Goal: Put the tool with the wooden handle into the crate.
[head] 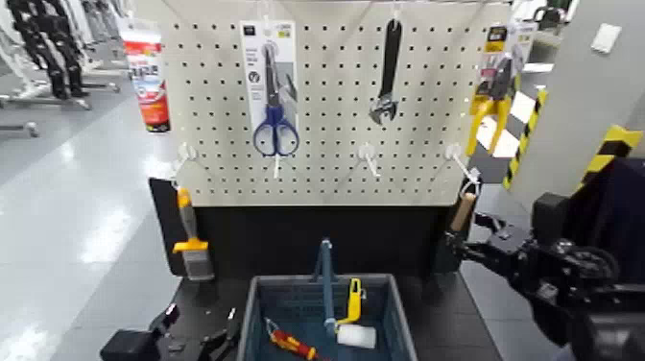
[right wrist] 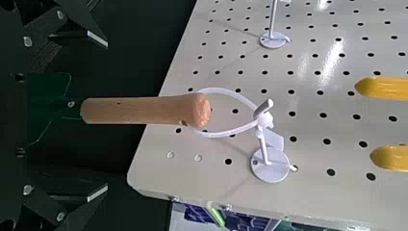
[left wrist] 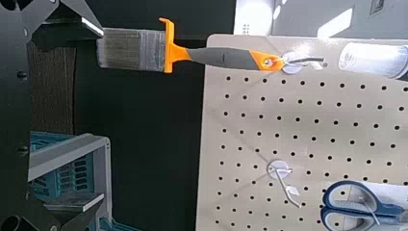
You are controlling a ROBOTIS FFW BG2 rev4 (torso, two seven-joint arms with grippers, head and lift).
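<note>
From your head camera, the pegboard stands ahead with blue scissors, a black wrench and yellow pliers hung along its upper row. The wooden-handled tool hangs from the hook at the board's lower right corner, handle up. Your right gripper sits at its right side, level with the lower part of its handle; you cannot tell from here whether it has hold. The brush hangs at the lower left. The crate sits below the board in the middle, with a yellow-handled roller and a red tool inside it. Your left gripper rests low beside the crate's left side.

From your left wrist camera, the brush hangs by its handle from a peg, and a corner of the crate shows nearby. The fingers stand spread apart around nothing.

From your right wrist camera, the tool's tan handle lies between the fingers, which are spread wide on either side. Its white loop is hooked over the peg at the board's edge.
</note>
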